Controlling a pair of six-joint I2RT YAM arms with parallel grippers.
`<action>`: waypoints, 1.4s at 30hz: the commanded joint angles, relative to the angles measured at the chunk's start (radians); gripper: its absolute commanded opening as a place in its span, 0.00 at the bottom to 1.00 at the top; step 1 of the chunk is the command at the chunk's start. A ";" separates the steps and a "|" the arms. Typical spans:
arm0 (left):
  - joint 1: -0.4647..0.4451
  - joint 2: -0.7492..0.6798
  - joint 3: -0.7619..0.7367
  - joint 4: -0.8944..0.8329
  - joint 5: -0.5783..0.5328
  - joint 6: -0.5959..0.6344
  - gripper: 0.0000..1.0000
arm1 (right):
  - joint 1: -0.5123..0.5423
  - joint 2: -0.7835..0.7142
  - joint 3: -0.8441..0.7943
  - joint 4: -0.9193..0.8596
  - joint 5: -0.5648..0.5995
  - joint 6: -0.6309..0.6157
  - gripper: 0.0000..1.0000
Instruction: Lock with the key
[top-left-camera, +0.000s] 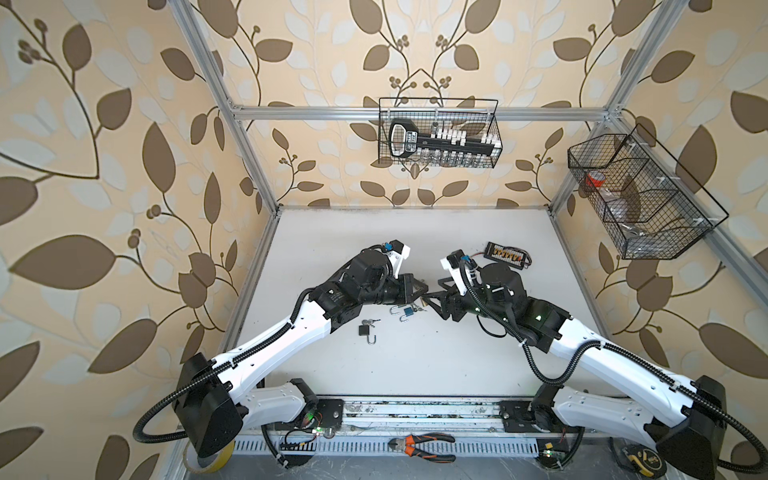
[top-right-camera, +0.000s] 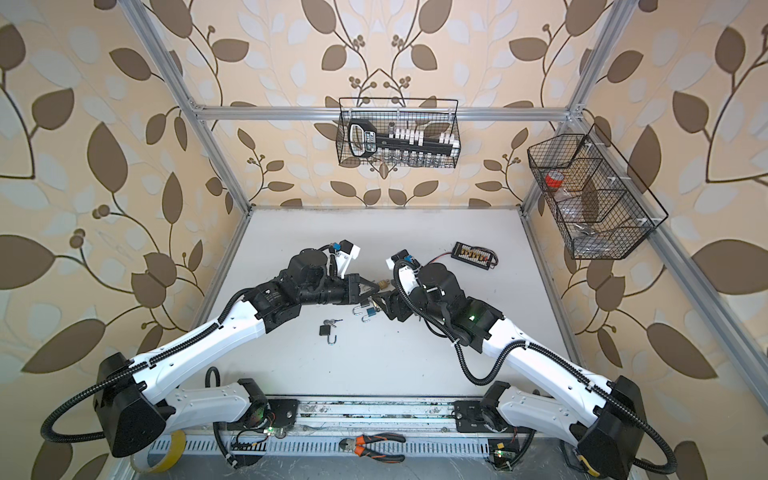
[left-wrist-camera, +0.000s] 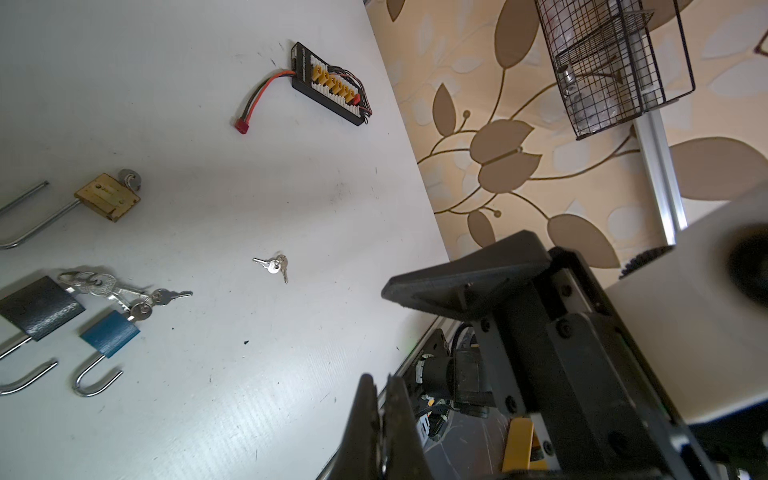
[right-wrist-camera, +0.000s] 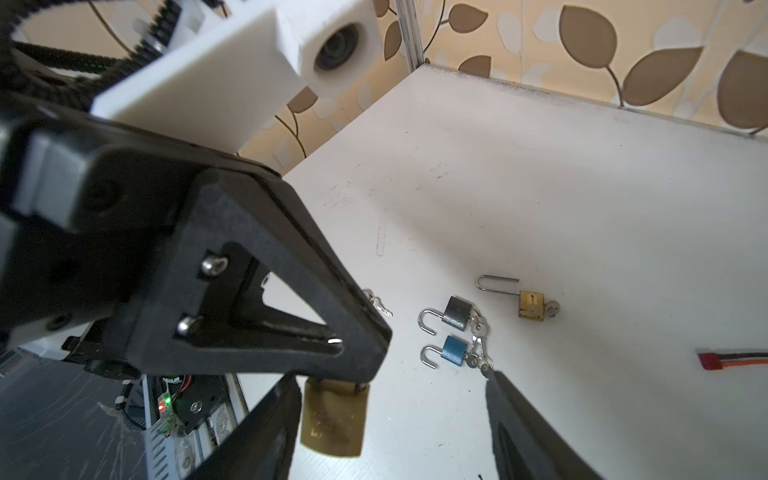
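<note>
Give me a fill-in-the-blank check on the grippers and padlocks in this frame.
1. The left gripper is shut on the ____ of the hanging brass padlock.
2. The right gripper stands ____, with a finger on either side of that padlock.
3. The long-shackle brass padlock lying on the table has a ____ in its keyhole.

Missing words: shackle; open; key

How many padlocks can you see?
5: hanging brass padlock in the left tool; long-shackle brass padlock, grey padlock, blue padlock together on the table; black padlock apart. Arms may hide more.
</note>
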 joint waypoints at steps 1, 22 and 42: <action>-0.009 0.006 0.067 0.041 0.005 0.026 0.00 | 0.014 0.019 0.029 -0.024 -0.036 0.001 0.69; -0.009 0.040 0.067 0.053 0.008 0.020 0.00 | 0.026 0.014 0.003 0.032 0.029 0.012 0.17; 0.070 -0.119 -0.092 -0.173 -0.272 0.038 0.92 | -0.316 0.416 -0.013 -0.101 0.085 0.001 0.00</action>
